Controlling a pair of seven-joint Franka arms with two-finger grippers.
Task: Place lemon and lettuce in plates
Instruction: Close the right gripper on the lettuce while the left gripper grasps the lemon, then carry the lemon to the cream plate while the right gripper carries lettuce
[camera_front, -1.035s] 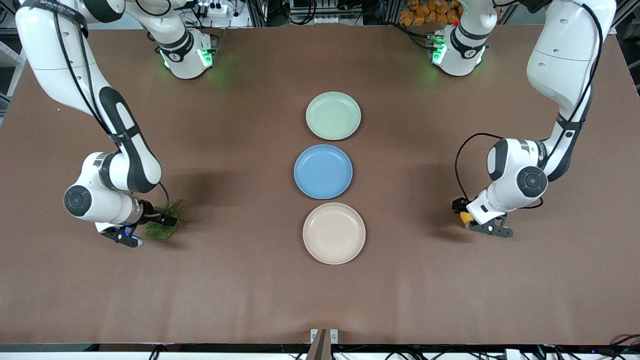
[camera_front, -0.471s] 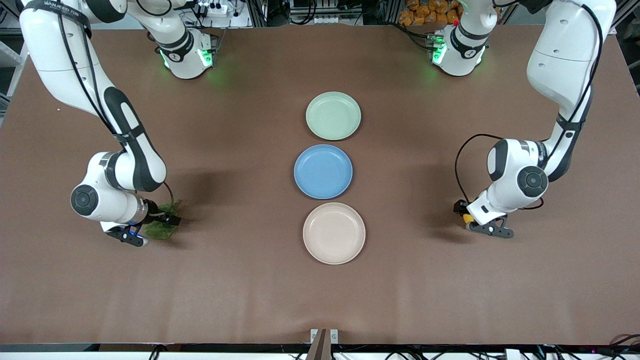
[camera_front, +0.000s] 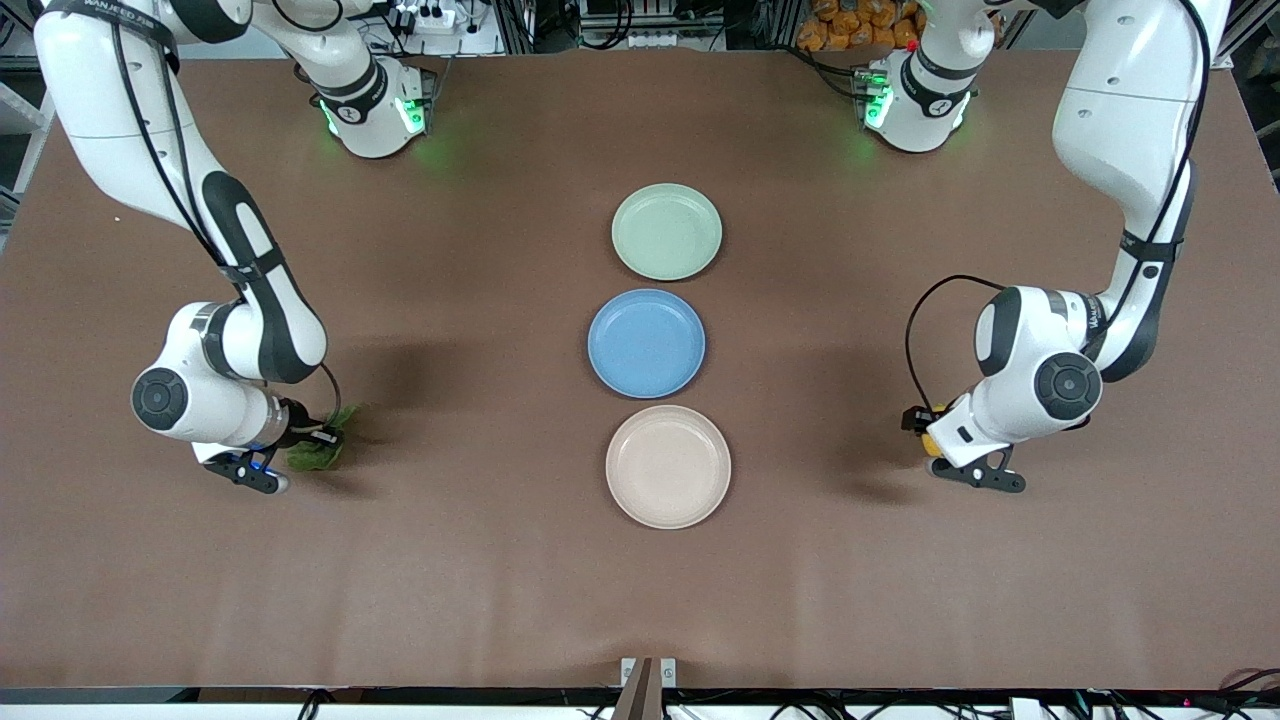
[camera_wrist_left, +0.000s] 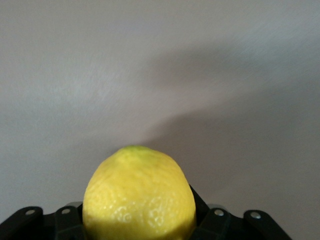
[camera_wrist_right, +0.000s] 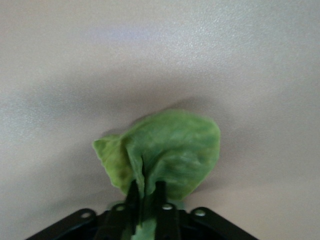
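The yellow lemon (camera_front: 930, 441) sits between the jaws of my left gripper (camera_front: 919, 426) low over the table near the left arm's end. It shows at the bottom middle of the left wrist view as a dimpled lemon (camera_wrist_left: 139, 196), and the left gripper (camera_wrist_left: 140, 222) is shut on it. The green lettuce (camera_front: 317, 458) is pinched and folded by my right gripper (camera_front: 325, 438) near the right arm's end. In the right wrist view the lettuce (camera_wrist_right: 170, 150) stands up from the right gripper (camera_wrist_right: 146, 194), whose fingers (camera_wrist_right: 132, 196) press on its edge. The mint plate (camera_front: 666, 231) and the beige-pink plate (camera_front: 668, 466) hold nothing.
A blue plate (camera_front: 646, 343) lies between the mint and beige-pink plates in a row down the middle of the brown table (camera_front: 480, 560). Wide bare table separates each gripper from the plates.
Both grippers have shut, the left on the lemon and the right on the lettuce. The leaf, flat a second ago, is now bunched up at the right gripper's fingers.
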